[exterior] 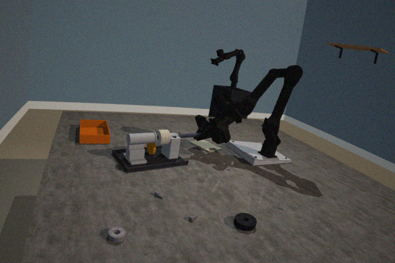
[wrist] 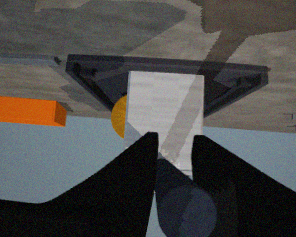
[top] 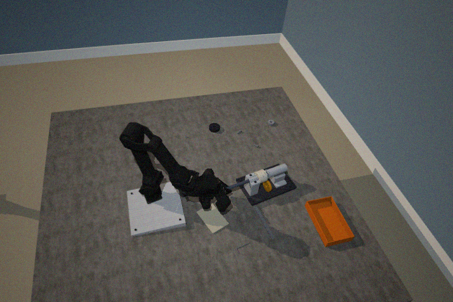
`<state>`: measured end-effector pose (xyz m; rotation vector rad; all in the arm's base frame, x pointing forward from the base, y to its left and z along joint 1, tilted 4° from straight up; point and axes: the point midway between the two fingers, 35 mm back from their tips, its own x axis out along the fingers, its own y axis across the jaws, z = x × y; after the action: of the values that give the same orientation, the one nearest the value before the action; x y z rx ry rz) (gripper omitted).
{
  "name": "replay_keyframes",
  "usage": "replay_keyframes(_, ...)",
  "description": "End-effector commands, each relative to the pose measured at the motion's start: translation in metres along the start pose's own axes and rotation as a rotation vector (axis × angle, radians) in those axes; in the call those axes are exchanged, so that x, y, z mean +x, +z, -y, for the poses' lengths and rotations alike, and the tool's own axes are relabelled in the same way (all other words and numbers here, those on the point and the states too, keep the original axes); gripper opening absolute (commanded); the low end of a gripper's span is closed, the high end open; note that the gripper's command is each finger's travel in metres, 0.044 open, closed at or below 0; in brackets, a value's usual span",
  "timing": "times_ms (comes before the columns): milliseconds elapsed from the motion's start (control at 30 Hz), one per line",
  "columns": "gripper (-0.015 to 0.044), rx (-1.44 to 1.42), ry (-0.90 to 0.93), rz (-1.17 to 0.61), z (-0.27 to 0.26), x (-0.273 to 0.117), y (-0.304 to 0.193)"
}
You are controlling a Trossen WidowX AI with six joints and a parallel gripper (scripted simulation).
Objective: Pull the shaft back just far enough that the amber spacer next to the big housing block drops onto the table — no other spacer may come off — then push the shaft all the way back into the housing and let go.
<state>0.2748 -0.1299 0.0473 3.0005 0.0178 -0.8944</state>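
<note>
My gripper (top: 228, 189) (exterior: 201, 135) (wrist: 175, 143) is shut on the free end of the dark shaft (top: 238, 185) (exterior: 188, 135) (wrist: 187, 211). The shaft runs through the white support post (top: 252, 188) (exterior: 171, 149) (wrist: 165, 94). Cream spacers (top: 261, 176) (exterior: 163, 137) sit in line between the post and the grey-white housing (top: 278, 170) (exterior: 140, 137), with a narrow gap at the housing. The amber spacer (top: 267, 185) (exterior: 151, 148) (wrist: 119, 117) is off the shaft, roughly upright below that line, over the base. Whether it touches the base is unclear. The shaft's inner tip is hidden.
The fixture stands on a dark base plate (top: 257, 201) (exterior: 154, 162) (wrist: 100, 61). An orange tray (top: 332, 222) (exterior: 94, 138) (wrist: 22, 111) is beyond it. A black disc (top: 214, 127) (exterior: 245, 221), a grey ring (top: 271, 122) (exterior: 116, 234) and small parts lie on the table.
</note>
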Motion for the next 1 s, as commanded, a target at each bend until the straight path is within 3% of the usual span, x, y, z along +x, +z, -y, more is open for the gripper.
replay_keyframes(0, 0.0000, -0.006, 0.000, 0.000, 0.0000, 0.0004, -0.0003)
replay_keyframes(967, 0.0000, -0.006, 0.000, -0.001, 0.0004, 0.0085, -0.0051)
